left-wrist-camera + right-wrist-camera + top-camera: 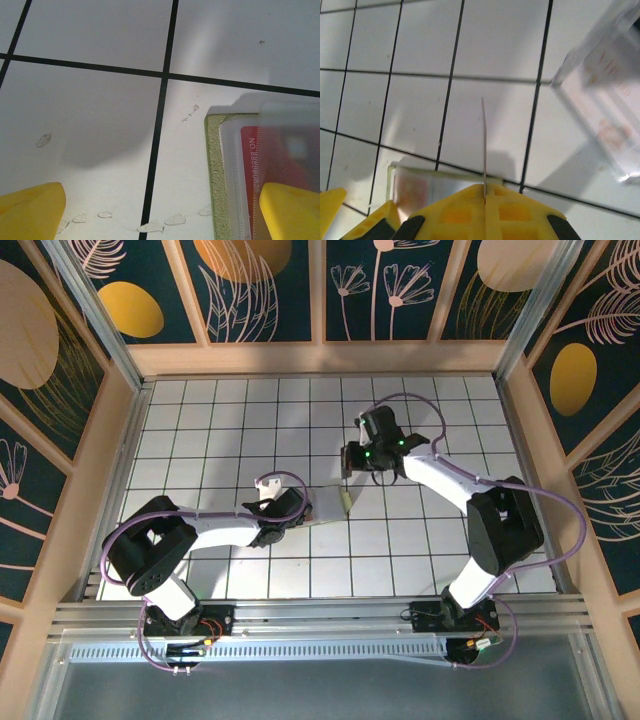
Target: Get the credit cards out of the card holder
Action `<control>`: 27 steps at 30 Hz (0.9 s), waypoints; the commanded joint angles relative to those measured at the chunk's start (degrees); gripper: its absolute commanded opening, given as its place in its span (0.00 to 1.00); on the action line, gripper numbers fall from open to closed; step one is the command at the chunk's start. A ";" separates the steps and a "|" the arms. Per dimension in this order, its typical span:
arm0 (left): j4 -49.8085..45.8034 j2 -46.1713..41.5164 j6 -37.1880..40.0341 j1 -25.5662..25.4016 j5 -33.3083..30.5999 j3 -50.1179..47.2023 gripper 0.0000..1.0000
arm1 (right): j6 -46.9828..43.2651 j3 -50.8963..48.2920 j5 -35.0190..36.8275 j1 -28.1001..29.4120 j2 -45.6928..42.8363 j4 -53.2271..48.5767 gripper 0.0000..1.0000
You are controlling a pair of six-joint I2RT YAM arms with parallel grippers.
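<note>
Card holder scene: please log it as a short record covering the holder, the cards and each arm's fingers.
card holder: lies open on the table, clear sleeves up
card still inside: red card in a sleeve
left fingers: open, one over the holder, one over bare table; contact unclear
right fingers: shut on a thin card, seen edge-on, above the holder

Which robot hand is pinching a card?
The right gripper: its jaws are shut on a thin card seen edge-on. The left gripper stands wide open, straddling the card holder edge.
</note>
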 commanded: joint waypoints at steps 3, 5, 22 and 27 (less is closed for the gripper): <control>-6.81 0.82 2.28 1.24 -2.56 0.25 0.99 | -11.56 7.17 8.33 -3.47 0.72 -5.30 0.00; -6.49 0.51 3.11 1.94 -3.21 0.41 0.99 | -15.14 8.97 12.07 -4.06 1.59 -6.21 0.00; -5.76 -5.45 5.21 2.69 -1.28 1.65 0.99 | -33.53 13.92 16.13 -7.54 6.95 -7.36 0.00; -5.89 -7.65 4.89 2.71 -1.18 1.74 0.99 | -36.01 15.12 18.31 -7.91 8.76 -8.96 0.00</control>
